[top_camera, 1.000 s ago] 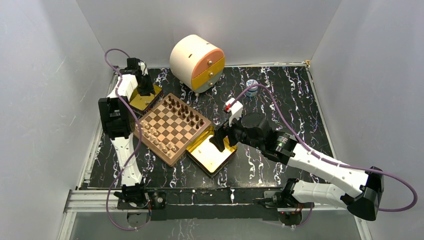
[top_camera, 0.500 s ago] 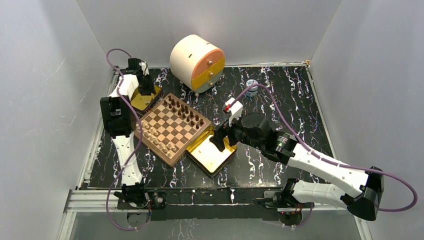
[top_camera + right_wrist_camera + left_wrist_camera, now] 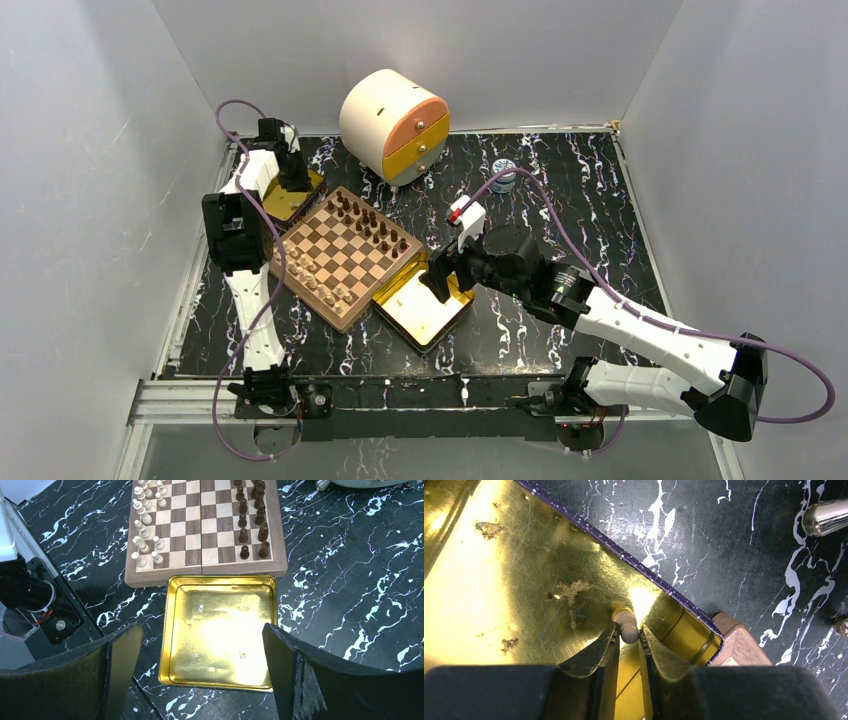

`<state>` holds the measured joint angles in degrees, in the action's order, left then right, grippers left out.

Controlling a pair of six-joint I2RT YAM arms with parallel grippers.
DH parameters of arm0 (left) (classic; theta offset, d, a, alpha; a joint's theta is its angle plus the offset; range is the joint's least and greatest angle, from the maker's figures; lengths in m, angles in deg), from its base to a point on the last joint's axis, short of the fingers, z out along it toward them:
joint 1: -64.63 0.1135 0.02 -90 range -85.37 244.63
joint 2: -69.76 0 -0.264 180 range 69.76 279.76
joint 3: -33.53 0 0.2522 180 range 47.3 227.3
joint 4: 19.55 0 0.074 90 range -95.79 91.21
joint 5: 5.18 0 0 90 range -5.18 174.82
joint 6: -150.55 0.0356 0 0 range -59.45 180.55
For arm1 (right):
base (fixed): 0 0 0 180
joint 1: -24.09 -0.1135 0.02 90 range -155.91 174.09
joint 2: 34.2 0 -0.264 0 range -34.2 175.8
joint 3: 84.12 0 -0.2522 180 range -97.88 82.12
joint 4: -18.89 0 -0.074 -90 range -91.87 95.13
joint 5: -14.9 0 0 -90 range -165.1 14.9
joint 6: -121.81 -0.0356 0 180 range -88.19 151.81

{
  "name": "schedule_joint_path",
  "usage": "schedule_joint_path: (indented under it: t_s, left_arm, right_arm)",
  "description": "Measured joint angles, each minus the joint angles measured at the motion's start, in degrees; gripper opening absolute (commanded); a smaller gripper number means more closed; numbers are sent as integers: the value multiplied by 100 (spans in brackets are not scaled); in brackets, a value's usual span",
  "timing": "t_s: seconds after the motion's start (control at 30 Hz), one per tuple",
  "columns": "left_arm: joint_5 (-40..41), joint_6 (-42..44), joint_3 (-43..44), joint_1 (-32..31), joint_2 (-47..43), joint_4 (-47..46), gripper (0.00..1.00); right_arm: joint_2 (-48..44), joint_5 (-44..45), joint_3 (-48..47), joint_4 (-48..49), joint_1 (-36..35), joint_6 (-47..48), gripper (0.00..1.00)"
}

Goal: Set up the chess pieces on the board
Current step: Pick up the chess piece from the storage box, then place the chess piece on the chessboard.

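The board (image 3: 345, 250) lies left of centre, with dark chess pieces (image 3: 375, 225) lined along its far side and light ones (image 3: 315, 275) along its near side. In the right wrist view the board (image 3: 200, 527) has rows of light pieces (image 3: 145, 517) and dark pieces (image 3: 252, 510). My left gripper (image 3: 295, 180) reaches down into a gold tin (image 3: 524, 580) behind the board. Its fingertips press both sides of a light tan pawn (image 3: 623, 616) in the tin's corner. My right gripper (image 3: 201, 630) hangs open over a second gold tin (image 3: 220, 630), which holds nothing.
A round cream drawer box (image 3: 393, 125) with orange and yellow fronts stands at the back, its metal foot (image 3: 824, 517) near the left tin. A small blue and white object (image 3: 504, 172) sits behind my right arm. White walls close in three sides.
The left jaws have narrowed onto the tan pawn in the tin, and that arm shifted slightly. The right arm has not moved.
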<state>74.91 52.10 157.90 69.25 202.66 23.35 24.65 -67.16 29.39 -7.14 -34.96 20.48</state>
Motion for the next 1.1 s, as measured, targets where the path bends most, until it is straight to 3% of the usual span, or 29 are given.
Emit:
schedule_joint_path:
  t_s: [0.4, 0.77, 1.1]
  left_arm:
    - [212, -46, -2, 0, -214, 90, 10]
    - [116, -350, -87, 2, -1628, 273, 8]
    - [-741, -629, -1491, -17, -2988, 575, 7]
  right_arm:
    - [-4, 31, 2, 31, 0, -52, 99]
    - [-249, 94, 4, 39, 0, -404, 99]
    - [-452, 52, 63, 238, 0, -905, 99]
